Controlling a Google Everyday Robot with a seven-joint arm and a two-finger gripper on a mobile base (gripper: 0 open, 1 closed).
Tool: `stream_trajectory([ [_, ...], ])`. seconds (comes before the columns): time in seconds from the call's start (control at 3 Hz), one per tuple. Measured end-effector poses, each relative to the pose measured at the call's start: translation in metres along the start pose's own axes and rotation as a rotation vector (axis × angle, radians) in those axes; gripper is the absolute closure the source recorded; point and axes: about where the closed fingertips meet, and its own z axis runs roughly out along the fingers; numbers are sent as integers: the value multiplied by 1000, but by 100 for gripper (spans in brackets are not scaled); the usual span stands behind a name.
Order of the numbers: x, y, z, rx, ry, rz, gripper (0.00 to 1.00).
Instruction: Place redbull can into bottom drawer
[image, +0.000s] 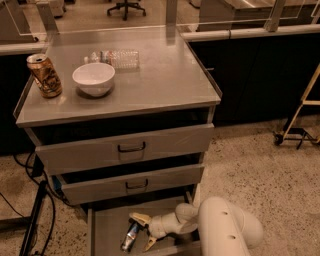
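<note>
The redbull can (130, 237) lies tilted on the floor of the bottom drawer (107, 230), which is pulled out at the foot of the grey cabinet. My gripper (144, 231) reaches into this drawer from the right, on the white arm (225, 232). Its two yellowish fingers (139, 218) are spread apart, one above and one below the can's right side. The can sits just left of the fingertips, and the fingers are not closed on it.
A gold-brown can (44, 75) and a white bowl (93, 78) stand on the cabinet top, and a clear plastic bottle (117, 58) lies on its side there. The two upper drawers (131, 148) are slightly ajar. Black cables (35, 210) run at the left. A cart frame (300, 120) stands at the right.
</note>
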Motion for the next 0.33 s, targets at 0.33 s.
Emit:
stream_trajectory([
  [0.33,0,0,0,0,0,0,0],
])
